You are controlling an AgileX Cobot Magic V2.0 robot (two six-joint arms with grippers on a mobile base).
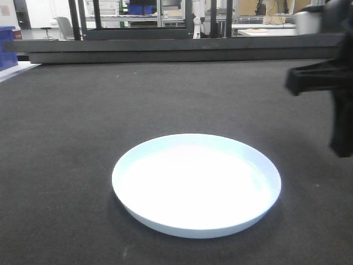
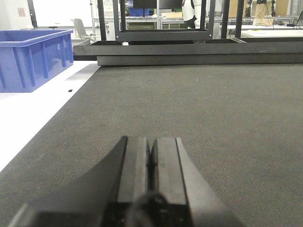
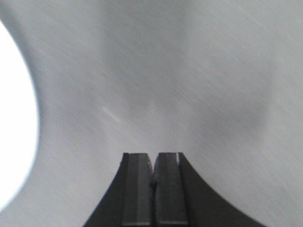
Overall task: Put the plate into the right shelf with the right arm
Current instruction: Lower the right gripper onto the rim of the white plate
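The dark mat [image 2: 213,109] spreads beneath both jaw pairs. A blue bin [image 2: 28,56] stands ahead-left of the left gripper [image 2: 151,156], its jaws pressed together. The plate [image 1: 196,185] lies flat, left of the right gripper [image 3: 152,172], jaws likewise pressed together.

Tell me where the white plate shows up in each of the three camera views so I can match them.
Exterior front view: the plate lies lower centre on the dark mat.
Left wrist view: not in it.
Right wrist view: the plate is a blurred white arc at the left edge, left of the right gripper.
Shared landmark: the dark mat, seen in all three views.
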